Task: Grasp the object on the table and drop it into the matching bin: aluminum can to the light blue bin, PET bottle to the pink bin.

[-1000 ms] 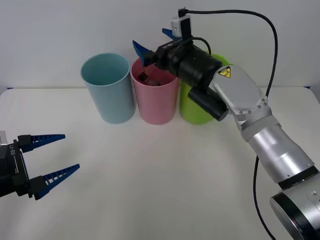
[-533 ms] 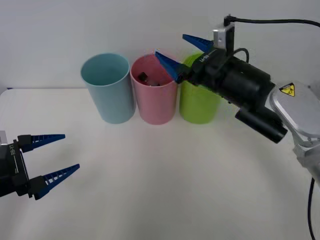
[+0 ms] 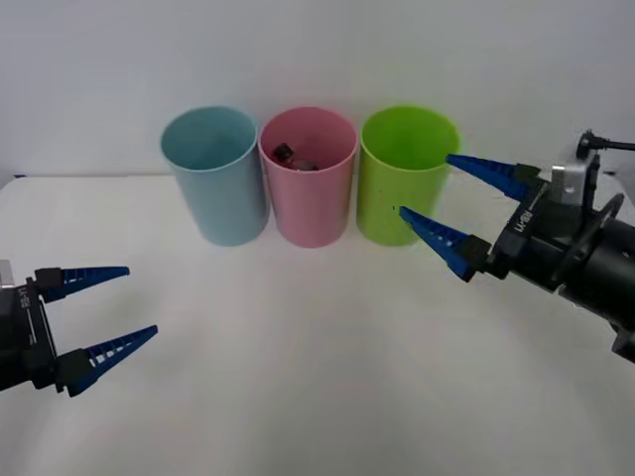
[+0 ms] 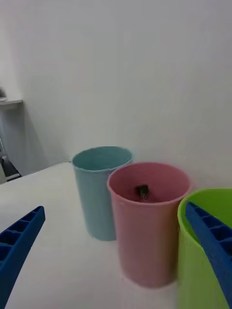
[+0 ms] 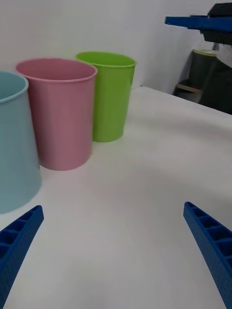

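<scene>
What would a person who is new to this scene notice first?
Three tall cups stand in a row at the back of the table: the light blue bin, the pink bin and a lime green cup. The PET bottle lies inside the pink one. The open right gripper hovers beside the green cup.

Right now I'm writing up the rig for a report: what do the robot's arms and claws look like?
Both claws have two long, tapering blue fingers with ribbed, sawtooth inner edges. The right claw sits on a black mount bearing white lettering, backed by a black cylindrical wrist with a small white-and-black module and a thin black cable on top. The left claw has a black mount with a white label.
</scene>
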### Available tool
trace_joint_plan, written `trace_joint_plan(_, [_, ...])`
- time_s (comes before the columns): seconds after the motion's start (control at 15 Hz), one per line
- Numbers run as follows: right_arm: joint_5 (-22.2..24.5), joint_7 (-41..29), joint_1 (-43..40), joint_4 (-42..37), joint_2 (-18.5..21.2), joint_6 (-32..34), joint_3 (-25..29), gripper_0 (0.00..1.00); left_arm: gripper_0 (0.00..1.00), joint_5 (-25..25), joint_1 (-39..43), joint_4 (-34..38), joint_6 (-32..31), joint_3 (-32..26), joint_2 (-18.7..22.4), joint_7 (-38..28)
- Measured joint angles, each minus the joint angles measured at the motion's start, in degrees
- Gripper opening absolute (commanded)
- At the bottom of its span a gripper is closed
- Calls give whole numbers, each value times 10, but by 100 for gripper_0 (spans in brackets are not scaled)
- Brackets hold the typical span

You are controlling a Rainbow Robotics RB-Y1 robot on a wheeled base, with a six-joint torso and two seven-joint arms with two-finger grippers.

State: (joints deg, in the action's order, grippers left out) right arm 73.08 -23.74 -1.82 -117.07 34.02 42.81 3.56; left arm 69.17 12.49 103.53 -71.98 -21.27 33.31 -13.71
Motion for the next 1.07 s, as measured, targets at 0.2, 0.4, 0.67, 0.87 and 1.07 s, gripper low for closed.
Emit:
trace_joint_plan(0.2, [43,1,-82,-34,-63,116,99,100,100,0,0,0,0,0,0,0])
trace_joint_plan(0.4, [88,9,-139,-42,-118,197,169,100,100,0,0,0,0,0,0,0])
trace_joint_plan(0.67, [95,22,-196,-38,-126,192,176,100,100,0,0,0,0,0,0,0])
trace_joint_plan(0.87, [94,39,-218,-8,-131,183,162,100,100,0,0,0,0,0,0,0])
trace_joint_plan(1.07, [87,78,-218,20,-133,183,157,100,100,0,0,0,0,0,0,0])
